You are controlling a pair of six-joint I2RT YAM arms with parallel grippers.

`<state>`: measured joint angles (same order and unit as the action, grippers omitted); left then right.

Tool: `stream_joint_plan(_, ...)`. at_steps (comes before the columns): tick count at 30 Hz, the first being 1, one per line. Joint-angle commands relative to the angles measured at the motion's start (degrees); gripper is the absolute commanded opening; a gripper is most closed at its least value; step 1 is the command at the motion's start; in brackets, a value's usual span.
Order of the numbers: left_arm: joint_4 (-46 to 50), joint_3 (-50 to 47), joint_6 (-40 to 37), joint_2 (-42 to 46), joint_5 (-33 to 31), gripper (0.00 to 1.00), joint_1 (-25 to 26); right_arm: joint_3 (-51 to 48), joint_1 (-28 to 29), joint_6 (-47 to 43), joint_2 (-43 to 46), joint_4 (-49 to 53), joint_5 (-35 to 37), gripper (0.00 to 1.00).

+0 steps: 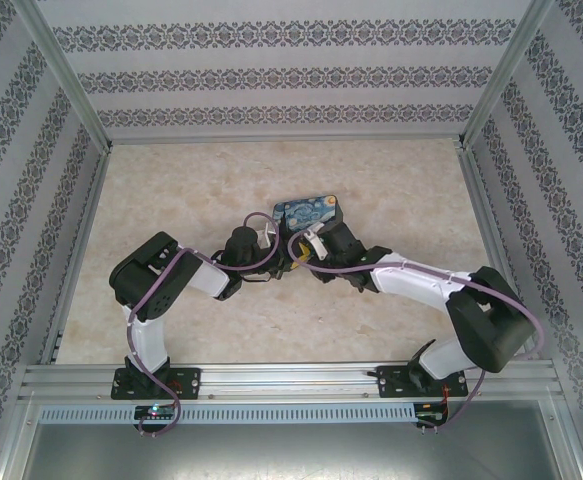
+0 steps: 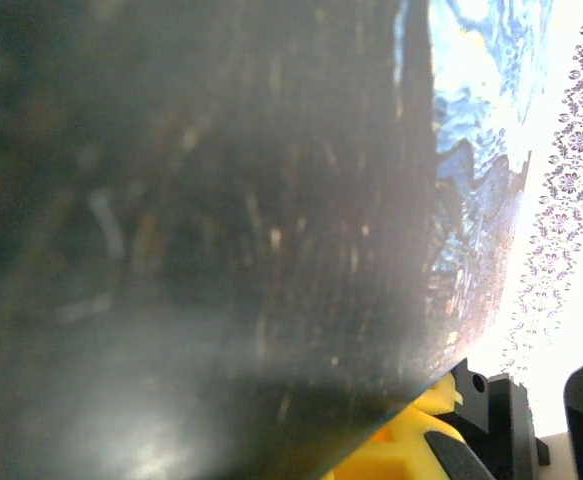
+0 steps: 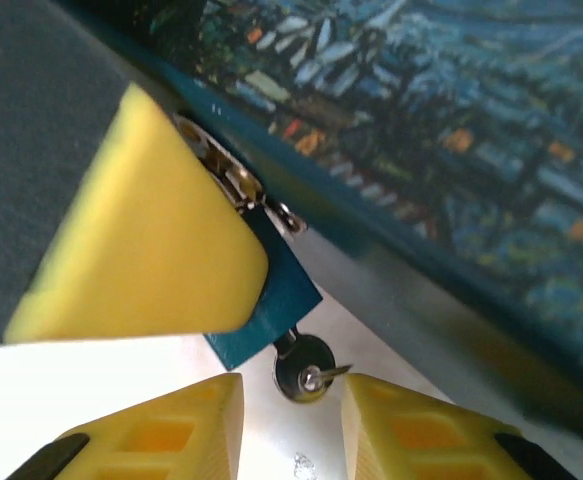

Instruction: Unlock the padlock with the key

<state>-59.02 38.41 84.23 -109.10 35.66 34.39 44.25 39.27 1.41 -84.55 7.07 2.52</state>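
beige tabletop (image 1: pixel 171 190), key (image 3: pixel 306 372) in padlock (image 3: pixel 276 310), between parted right jaws

A blue-and-yellow painted tin (image 1: pixel 306 211) lies on the beige desk (image 1: pixel 171 180), toward one o'clock of centre; patterned walls (image 1: pixel 271 70) surround it.

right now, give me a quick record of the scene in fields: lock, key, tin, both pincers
padlock: blue, at the tin's edge
key: appears seated in the padlock's underside, head showing
tin: painted blue and yellow, behind the padlock
left pincer: shut; one yellow finger lies over the padlock's top
right pincer: open, fingertips either side of the key head, not yet gripping
lock state: cannot tell
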Motion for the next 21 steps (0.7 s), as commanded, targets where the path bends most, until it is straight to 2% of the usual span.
stream_joint_plan(1,1.0,1.3,-0.3,1.8,1.9,0.00,-0.3,2.7,0.3,-0.3,-1.5,-0.3,1.5,0.28)
stream_joint_plan(4,0.9,1.3,-0.2,1.9,2.2,0.00,-0.3,3.8,0.1,0.0,-2.4,-0.2,0.6,0.18)
stream_joint_plan(7,1.2,1.1,-0.2,2.1,2.4,0.00,-0.3,4.0,-1.1,1.6,-2.2,-0.5,-3.2,0.02)
stream_joint_plan(13,3.4,1.0,-1.8,2.9,2.4,0.00,-0.3,0.9,-7.4,8.6,1.0,-5.1,-22.2,0.01)
stream_joint_plan(15,5.0,0.9,-2.8,3.3,2.1,0.00,-0.3,0.3,-8.4,10.2,2.0,-5.1,-25.9,0.29)
stream_joint_plan(16,5.9,1.0,-3.3,3.4,2.0,0.00,-0.4,-0.3,-8.7,10.9,2.8,-5.1,-26.7,0.38)
stream_joint_plan(21,14.3,2.0,-8.5,5.0,1.3,0.00,-0.3,-6.0,-10.8,17.4,8.5,-8.4,-28.5,0.54)
